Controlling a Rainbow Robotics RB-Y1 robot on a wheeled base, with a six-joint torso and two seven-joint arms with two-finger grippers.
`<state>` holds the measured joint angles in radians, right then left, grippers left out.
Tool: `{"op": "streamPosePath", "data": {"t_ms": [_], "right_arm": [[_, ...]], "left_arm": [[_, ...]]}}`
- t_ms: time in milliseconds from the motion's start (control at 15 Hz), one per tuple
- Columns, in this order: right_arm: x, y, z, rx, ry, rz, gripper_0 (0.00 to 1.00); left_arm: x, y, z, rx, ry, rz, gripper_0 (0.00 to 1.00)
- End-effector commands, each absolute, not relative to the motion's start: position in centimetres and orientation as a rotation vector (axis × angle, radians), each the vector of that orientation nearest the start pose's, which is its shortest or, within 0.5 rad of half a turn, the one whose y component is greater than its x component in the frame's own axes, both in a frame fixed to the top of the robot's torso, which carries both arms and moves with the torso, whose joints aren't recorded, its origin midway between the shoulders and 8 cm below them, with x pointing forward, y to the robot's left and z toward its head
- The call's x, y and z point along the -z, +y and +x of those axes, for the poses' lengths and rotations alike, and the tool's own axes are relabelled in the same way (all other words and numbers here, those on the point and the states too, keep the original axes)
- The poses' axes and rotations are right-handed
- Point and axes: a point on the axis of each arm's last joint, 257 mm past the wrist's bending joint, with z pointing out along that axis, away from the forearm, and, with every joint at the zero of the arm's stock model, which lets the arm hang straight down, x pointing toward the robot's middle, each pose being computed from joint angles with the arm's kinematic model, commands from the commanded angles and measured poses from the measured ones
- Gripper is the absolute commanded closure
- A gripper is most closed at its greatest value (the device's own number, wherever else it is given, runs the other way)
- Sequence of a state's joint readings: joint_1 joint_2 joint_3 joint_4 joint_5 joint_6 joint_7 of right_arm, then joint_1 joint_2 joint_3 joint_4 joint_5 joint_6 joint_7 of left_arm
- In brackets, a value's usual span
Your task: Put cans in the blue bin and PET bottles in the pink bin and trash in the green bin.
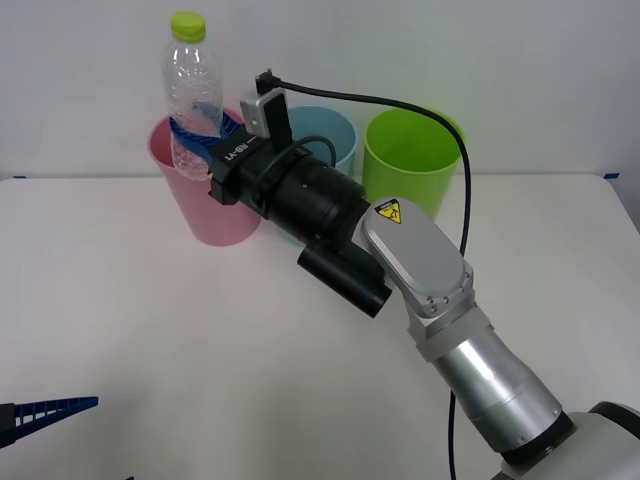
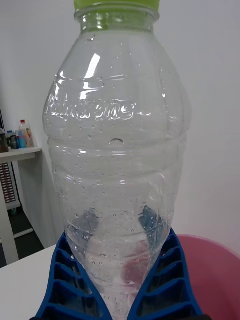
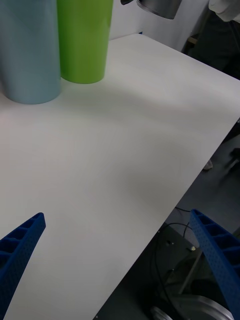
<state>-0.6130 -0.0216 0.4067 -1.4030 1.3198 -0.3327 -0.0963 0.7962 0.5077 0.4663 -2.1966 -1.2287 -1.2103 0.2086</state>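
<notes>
My right gripper (image 1: 203,137) is shut on the lower body of a clear PET bottle (image 1: 194,85) with a lime-green cap. The bottle stands upright just above the pink bin's (image 1: 210,210) opening at the back left of the table. In the right wrist view the bottle (image 2: 117,160) rises between the blue ribbed fingers (image 2: 62,280), with the pink bin's rim (image 2: 212,270) right behind it. The blue bin (image 1: 335,135) and green bin (image 1: 410,160) stand to the right of the pink one. My left gripper (image 3: 117,215) hangs open and holds nothing near the table's front left, one finger (image 1: 50,408) showing at the front view's corner.
The right arm (image 1: 400,260) reaches diagonally across the white table (image 1: 150,320) from the front right. The blue bin (image 3: 30,50) and green bin (image 3: 82,40) stand side by side in the left wrist view, and the table's edge (image 3: 200,165) drops to the floor.
</notes>
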Motion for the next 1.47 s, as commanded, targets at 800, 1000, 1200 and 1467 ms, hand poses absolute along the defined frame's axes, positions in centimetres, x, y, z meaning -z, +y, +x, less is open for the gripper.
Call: {"op": "streamPosePath", "data": {"t_ms": [800, 1000, 1200, 1467], "right_arm": [[1.3, 16.3, 61.7, -0.543, 1.294, -0.61, 1.0], [0.7, 16.1, 62.9, -0.519, 1.305, -0.611, 1.0], [0.7, 15.7, 63.8, -0.502, 1.32, -0.606, 1.0], [1.9, 15.5, 64.1, -0.502, 1.348, -0.604, 1.0]], "left_arm": [[21.1, 25.2, 21.7, 0.595, 1.825, 0.841, 0.0], [21.1, 25.2, 21.7, 0.595, 1.825, 0.841, 0.0], [21.1, 25.2, 21.7, 0.595, 1.825, 0.841, 0.0], [21.1, 25.2, 21.7, 0.595, 1.825, 0.841, 0.0]]}}
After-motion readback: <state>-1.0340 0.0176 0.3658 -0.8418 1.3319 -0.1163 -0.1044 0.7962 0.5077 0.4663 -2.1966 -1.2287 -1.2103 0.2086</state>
